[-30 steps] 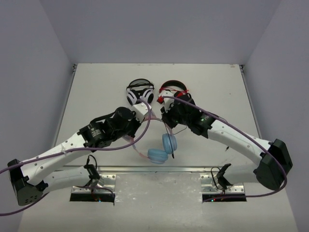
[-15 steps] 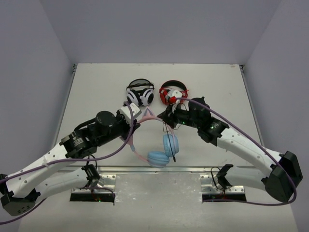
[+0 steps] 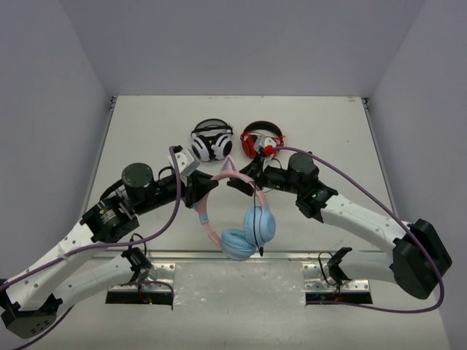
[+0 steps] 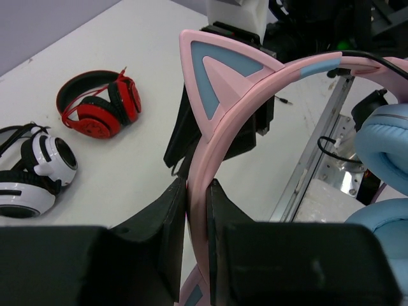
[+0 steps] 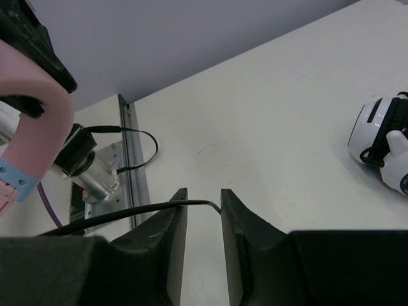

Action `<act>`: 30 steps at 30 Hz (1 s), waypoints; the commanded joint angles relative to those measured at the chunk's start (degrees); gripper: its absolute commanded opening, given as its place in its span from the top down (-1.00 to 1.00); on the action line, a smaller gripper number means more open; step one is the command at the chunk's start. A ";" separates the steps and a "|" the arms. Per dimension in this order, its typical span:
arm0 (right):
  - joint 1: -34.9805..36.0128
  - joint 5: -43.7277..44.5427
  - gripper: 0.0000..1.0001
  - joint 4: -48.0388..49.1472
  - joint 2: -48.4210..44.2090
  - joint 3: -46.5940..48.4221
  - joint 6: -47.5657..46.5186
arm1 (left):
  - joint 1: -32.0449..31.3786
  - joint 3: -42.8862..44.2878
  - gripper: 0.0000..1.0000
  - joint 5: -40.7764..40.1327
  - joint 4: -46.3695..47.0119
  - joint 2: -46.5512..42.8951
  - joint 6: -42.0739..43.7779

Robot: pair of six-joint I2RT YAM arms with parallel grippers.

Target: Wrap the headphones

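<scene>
Headphones (image 3: pixel 257 222) (pink headband (image 4: pixel 255 83)) clenched in left gripper (image 4: pixel 197 190); right gripper (image 5: pixel 201 199) slightly parted.

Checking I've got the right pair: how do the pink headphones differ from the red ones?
The pink headphones have cat ears and blue cups; the red headphones are red and black, earless. The pink pair is clamped by its headband in the left gripper; the red pair lies on the table. Both are over-ear.

The left arm (image 3: pixel 87 244) and right arm (image 3: pixel 361 219) are bending inward, wrists facing. The left gripper (image 4: pixel 196 191) is clamping the headphones (image 3: pixel 249 227); the right gripper (image 5: pixel 200 197) is standing slightly parted.
</scene>
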 commanded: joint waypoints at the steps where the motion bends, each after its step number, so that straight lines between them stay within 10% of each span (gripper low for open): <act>1: -0.24 -2.39 0.43 11.84 0.72 -1.37 4.75 | 3.24 2.37 0.99 6.21 10.31 -1.81 -4.86; 22: -1.20 -5.55 0.09 26.53 8.81 -2.07 9.32 | 3.69 11.69 0.99 -7.30 9.62 -1.29 -9.43; 30: -2.35 -7.75 0.48 31.80 10.56 -5.15 11.69 | 3.69 14.41 0.99 -19.34 10.23 -2.43 -13.46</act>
